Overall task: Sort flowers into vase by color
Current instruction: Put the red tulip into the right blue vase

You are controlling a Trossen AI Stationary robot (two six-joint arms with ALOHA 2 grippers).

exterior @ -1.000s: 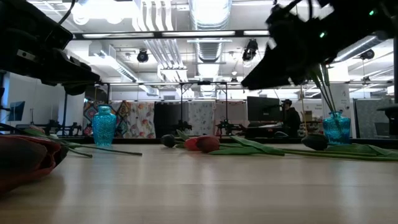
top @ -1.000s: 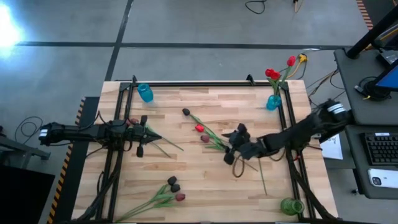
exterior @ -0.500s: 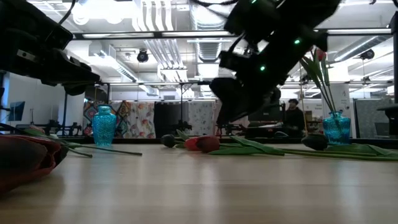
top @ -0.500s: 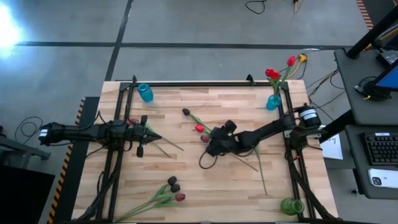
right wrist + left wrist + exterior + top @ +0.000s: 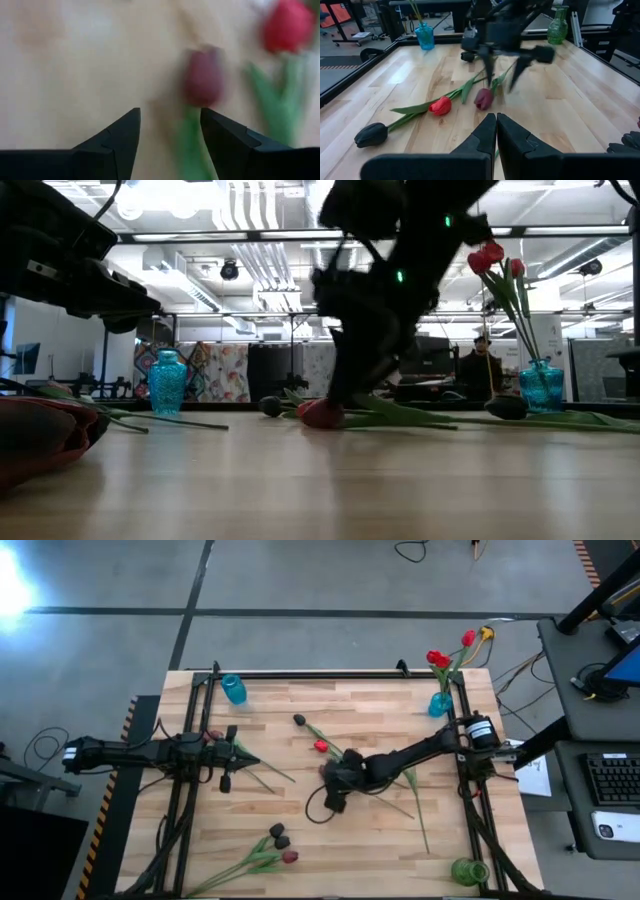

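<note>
Right gripper released, poised over maroon tulip mid-frame | left gripper clenched, idle at left | red tulips in blue vase upper right | several tulips still loose on table

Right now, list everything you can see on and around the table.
Table: one, pale wood.
Blue vases: two, back corners, left and right.
Green vase: one, front right corner.
Vase tulips: about three, red, in right blue vase.
Centre tulips: three, black, red, maroon, lying mid-table.
Front tulips: three, two black, one dark red, lying front left.
Person: one, room behind.
Left gripper: shut, left side.
Right gripper: open, over maroon tulip.
</note>
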